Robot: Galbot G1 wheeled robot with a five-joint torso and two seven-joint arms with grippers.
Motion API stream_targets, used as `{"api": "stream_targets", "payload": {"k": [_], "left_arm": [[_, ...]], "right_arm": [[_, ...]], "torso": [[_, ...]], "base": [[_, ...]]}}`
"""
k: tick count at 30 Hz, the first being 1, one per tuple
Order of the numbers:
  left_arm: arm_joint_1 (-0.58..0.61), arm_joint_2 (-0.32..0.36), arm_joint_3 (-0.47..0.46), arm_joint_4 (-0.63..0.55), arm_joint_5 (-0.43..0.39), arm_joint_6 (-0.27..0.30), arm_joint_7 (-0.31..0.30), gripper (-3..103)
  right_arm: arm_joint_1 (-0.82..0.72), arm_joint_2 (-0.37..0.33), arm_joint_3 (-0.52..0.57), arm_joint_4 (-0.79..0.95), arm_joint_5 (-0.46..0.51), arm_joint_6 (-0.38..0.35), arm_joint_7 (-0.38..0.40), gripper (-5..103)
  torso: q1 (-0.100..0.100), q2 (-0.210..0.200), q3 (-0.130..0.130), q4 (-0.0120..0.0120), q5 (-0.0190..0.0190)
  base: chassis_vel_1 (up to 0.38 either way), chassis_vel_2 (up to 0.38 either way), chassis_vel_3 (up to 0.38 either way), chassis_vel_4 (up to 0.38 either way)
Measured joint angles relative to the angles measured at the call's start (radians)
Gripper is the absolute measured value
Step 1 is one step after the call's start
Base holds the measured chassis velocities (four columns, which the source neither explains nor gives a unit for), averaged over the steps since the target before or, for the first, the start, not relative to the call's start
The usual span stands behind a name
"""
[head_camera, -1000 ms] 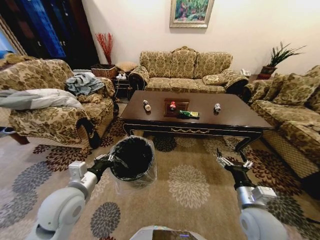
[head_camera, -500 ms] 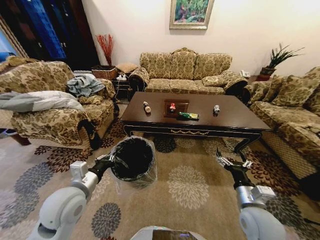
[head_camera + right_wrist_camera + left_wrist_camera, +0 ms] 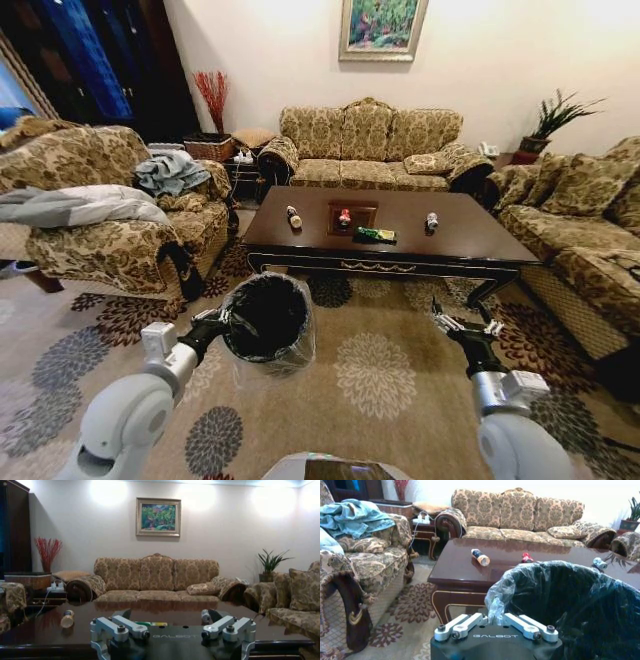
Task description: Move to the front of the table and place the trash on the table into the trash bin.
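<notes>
The dark brown table stands ahead on the carpet. On it lie the trash items: a white bottle, a red can, a green packet and a silvery can. My left gripper is shut on the rim of the black trash bin, holding it above the carpet. In the left wrist view the left gripper pinches the bag-lined trash bin, with the table beyond. My right gripper hangs open and empty, short of the table; the right gripper faces the table.
A patterned armchair draped with clothes flanks the table's left end. A sofa sits behind the table and another sofa is on the right. Flowered carpet lies between me and the table.
The whole head view has shifted slightly, so the camera has moved. Both arms keep their pose, and the bin stays in the left gripper.
</notes>
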Motion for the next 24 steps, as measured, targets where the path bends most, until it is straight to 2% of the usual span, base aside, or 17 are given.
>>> {"api": "stream_targets", "payload": {"k": [24], "left_arm": [[0.002, -0.019, 0.022, 0.010, 0.015, -0.005, -0.027, 4]], "right_arm": [[-0.017, 0.006, 0.004, -0.009, 0.000, 0.020, 0.000, 100]], "torso": [[0.045, 0.099, 0.054, -0.0001, 0.0000]], "base": [[0.000, 0.005, 0.002, 0.001]]}}
